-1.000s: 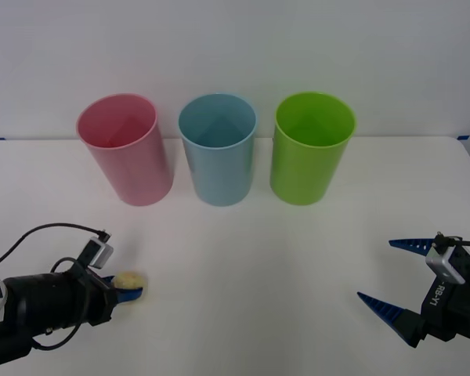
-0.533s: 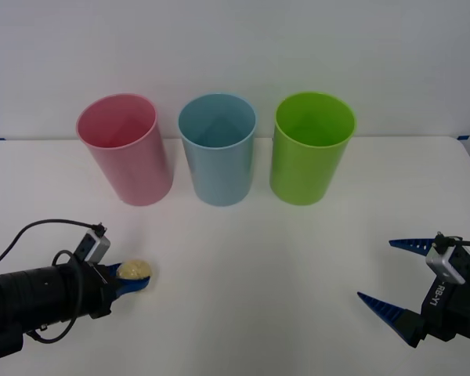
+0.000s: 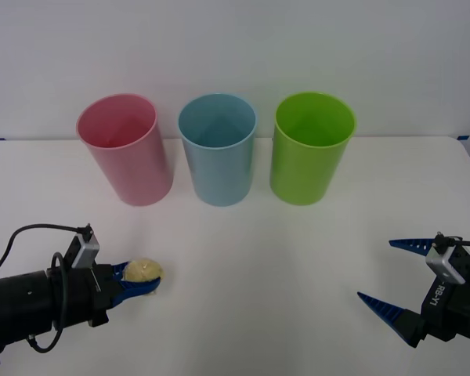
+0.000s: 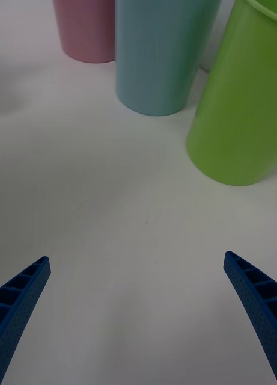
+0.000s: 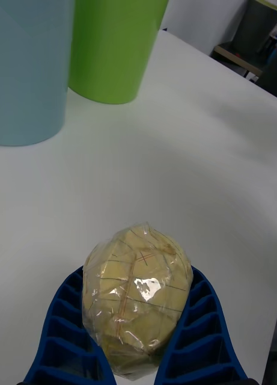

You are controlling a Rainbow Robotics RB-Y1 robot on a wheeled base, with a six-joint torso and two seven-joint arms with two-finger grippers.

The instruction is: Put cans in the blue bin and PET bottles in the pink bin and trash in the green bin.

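The trash (image 3: 144, 271) is a pale yellow-beige wrinkly lump in clear wrap (image 5: 137, 290), held just above the white table at the front left. My left gripper (image 3: 139, 282) is shut on it, blue fingers (image 5: 201, 322) pressing both sides. The pink bin (image 3: 125, 149), the blue bin (image 3: 218, 149) and the green bin (image 3: 309, 149) stand upright in a row at the back, open mouths up. My right gripper (image 3: 388, 276) hovers open at the front right with nothing between its fingers (image 4: 258, 307); from it the green bin (image 4: 246, 102) is nearest and the blue bin (image 4: 159, 54) beside it.
The white table (image 3: 251, 266) stretches between the bins and both arms. A black cable (image 3: 23, 235) loops off the left wrist. A dark object (image 5: 258, 30) stands beyond the table's far edge in the left wrist view.
My left gripper has moved right and slightly forward with the trash in its fingers. The right arm and the three bins have stayed still.
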